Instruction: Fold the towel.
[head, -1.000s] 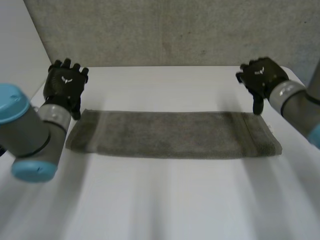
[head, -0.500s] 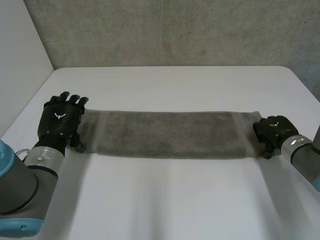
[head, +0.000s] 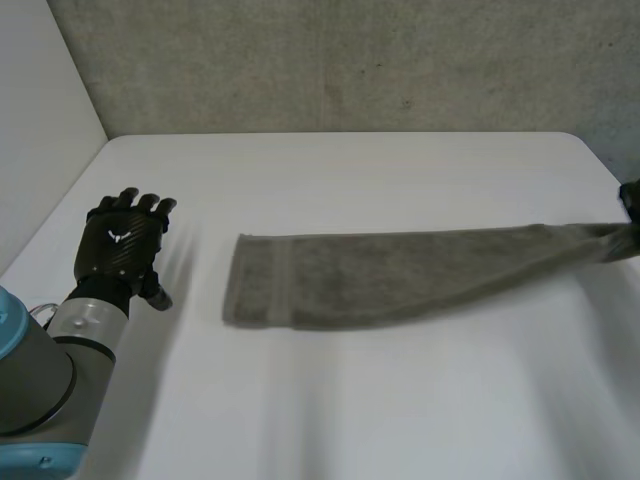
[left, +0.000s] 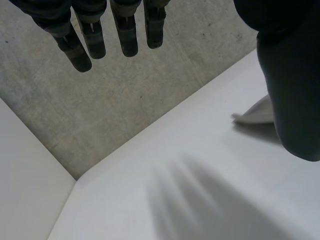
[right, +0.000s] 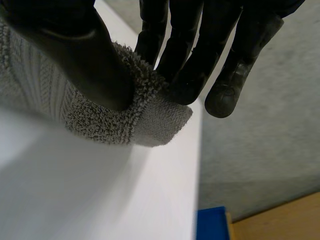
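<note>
**Step in hand:** by my reading, pulling the towel to the right by one short end.
- Your right hand (right: 75, 55) has that end clamped between thumb and fingers (right: 190, 55). Hold the pinch firm, since only a narrow bunch of pile sits in it.
- Raise the end clear of the table (head: 350, 170) before you fold it over, so the strip arcs over rather than drags.
- Your left hand (head: 120, 245) hangs spread and empty, fingers straight, beside the free end and apart from it. Lay it on that end to pin it, then land the carried end edge to edge.

**Towel:** grey terry, a long narrow strip, seemingly doubled lengthwise.
- A hem band (head: 268, 280) crosses the end nearest your left hand, and that end lies flat.
- The stretch toward your right hand narrows, gathers and lifts off the table.
</note>
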